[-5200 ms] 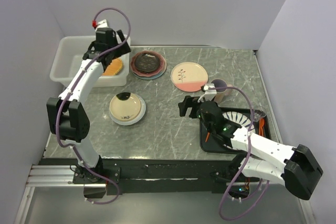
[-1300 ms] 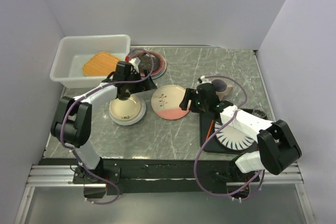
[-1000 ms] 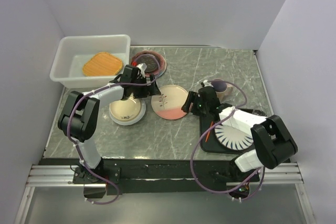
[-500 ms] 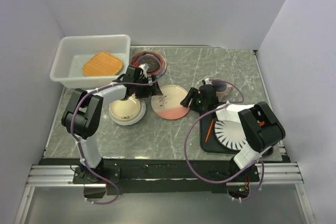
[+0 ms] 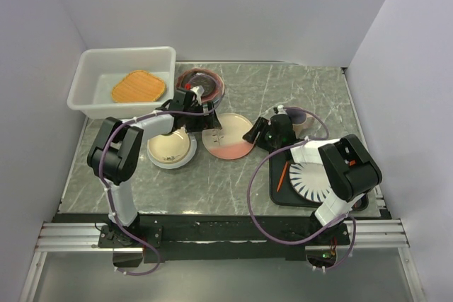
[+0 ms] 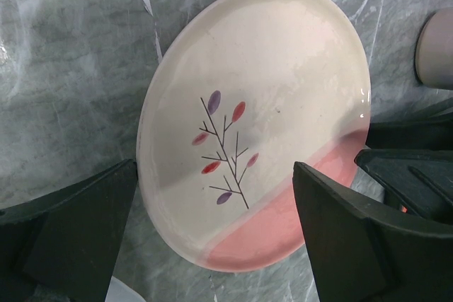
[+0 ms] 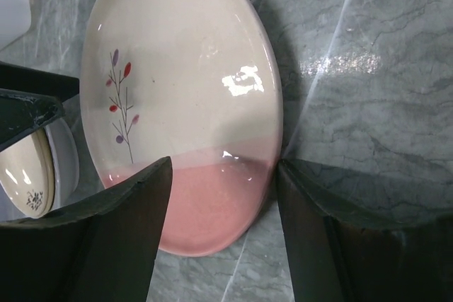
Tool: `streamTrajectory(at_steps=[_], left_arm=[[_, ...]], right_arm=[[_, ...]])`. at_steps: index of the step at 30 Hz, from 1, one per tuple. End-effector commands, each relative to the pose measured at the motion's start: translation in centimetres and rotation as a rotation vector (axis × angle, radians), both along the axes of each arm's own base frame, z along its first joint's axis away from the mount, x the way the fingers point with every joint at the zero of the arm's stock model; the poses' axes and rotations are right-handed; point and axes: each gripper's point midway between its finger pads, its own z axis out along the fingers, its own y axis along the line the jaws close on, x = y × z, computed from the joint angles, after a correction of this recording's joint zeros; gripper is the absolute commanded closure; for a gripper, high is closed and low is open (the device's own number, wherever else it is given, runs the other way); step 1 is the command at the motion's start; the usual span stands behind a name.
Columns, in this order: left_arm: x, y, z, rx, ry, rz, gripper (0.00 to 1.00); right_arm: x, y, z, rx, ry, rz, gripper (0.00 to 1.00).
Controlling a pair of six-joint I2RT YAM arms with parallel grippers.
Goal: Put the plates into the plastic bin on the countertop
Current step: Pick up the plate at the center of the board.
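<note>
The pink plate (image 5: 228, 137) has been slid left to mid-counter (image 5: 233, 175). The left end effector (image 6: 212, 175) has been brought over it, fingers wide apart. The right end effector (image 7: 223, 167), narrowing but unclamped, straddles its rim. With the orange plate (image 5: 138, 86) already in the plastic bin (image 5: 127, 50), a left-arm pickup seems prepared.

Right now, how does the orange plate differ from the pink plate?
The orange plate is rounded-square and one colour; the pink plate is round with a twig drawing. The orange plate lies in the bin; the pink plate is out on the countertop. Neither is stacked.
</note>
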Motion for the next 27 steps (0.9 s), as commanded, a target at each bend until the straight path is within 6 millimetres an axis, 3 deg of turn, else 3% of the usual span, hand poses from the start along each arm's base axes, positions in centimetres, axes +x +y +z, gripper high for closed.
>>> streamTrajectory(at_steps=[1, 14, 20, 24, 27], left_arm=[[-0.8, -1.2, -0.7, -0.045, 0.028, -0.038, 0.05], [-1.2, -3.9, 0.8, -0.200, 0.017, -0.158, 0.10], [0.3, -3.6, -0.3, -0.126, 0.048, -0.132, 0.09], [0.6, -3.4, -2.3, -0.082, 0.113, -0.124, 0.10], [0.3, -4.1, -1.9, -0.123, 0.115, -0.156, 0.14]], right_arm=[[-0.6, -0.1, -1.1, 0.009, 0.034, -0.002, 0.37], [-0.3, 0.3, -0.5, 0.018, 0.023, 0.020, 0.42], [0.2, 0.8, 0.3, 0.031, 0.007, 0.030, 0.43], [0.3, 0.8, 0.9, 0.031, -0.007, 0.030, 0.44], [0.3, 0.9, 1.2, 0.022, -0.012, 0.035, 0.44]])
